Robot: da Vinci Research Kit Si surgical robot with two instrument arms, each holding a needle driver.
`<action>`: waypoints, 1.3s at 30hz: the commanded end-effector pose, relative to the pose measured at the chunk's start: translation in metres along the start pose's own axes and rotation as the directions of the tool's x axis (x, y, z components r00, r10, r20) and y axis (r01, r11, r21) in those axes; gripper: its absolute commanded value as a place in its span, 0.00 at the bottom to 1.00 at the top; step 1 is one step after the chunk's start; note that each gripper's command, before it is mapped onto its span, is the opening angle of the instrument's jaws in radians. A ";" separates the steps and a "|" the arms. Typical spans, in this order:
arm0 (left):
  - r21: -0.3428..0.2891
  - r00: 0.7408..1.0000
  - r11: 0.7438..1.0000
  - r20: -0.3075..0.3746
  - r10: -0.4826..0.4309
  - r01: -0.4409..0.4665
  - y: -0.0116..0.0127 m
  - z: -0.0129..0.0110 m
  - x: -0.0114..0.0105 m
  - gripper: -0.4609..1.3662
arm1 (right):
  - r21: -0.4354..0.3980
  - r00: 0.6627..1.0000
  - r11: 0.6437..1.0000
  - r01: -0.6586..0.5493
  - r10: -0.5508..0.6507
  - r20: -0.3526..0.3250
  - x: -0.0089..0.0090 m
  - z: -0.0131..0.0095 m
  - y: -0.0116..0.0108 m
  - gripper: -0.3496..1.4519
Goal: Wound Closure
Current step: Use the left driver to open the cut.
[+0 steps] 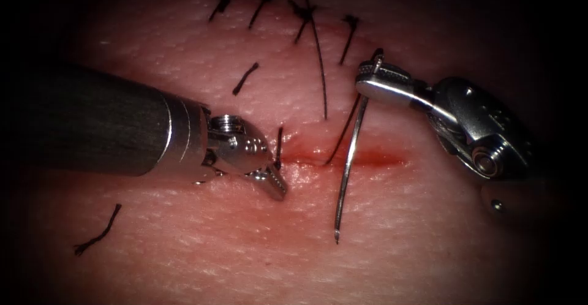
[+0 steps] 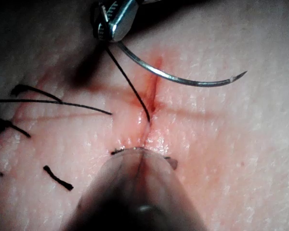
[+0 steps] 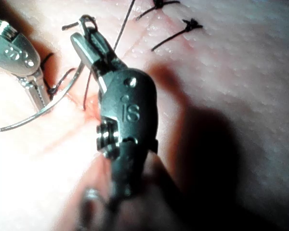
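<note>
Holding the needle (image 1: 348, 164) near its thread end, the right tool (image 1: 369, 78) has its jaws closed on the steel, above the cut (image 1: 343, 158) in the endoscope view. The needle is a thin, shiny curve; it hangs free over the tissue (image 1: 429, 244) and crosses the cut, and its sharp point lies over bare skin below the cut, not in the tissue. A dark thread (image 1: 343, 130) runs from the held end down into the cut. The left tool (image 1: 277, 182) rests at the left end of the cut, its ribbed tip on the tissue; its jaws are closed and hold nothing. Red fluid (image 1: 373, 157) fills the cut, a narrow wet line. The tissue is pale pink and finely grained. Several short cut ends (image 1: 245, 78) of thread lie on it above the cut, and one more at lower left. Below the cut the surface is wide and bare.
</note>
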 end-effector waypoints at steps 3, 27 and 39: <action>-0.004 1.000 1.000 0.000 0.000 0.000 0.0000 0.0000 0.0000 0.06 | -0.005 1.000 1.000 0.006 -0.006 0.001 0.0002 -0.0001 0.0001 0.00; 0.053 0.991 0.999 -0.135 0.007 0.000 -0.0010 -0.0009 0.0027 0.06 | -0.004 1.000 1.000 0.005 -0.005 0.002 0.0002 -0.0002 0.0003 0.00; 0.070 0.991 0.998 -0.135 0.012 -0.002 -0.0032 0.0005 0.0022 0.06 | -0.004 1.000 1.000 0.005 -0.005 0.002 0.0002 -0.0002 0.0002 0.00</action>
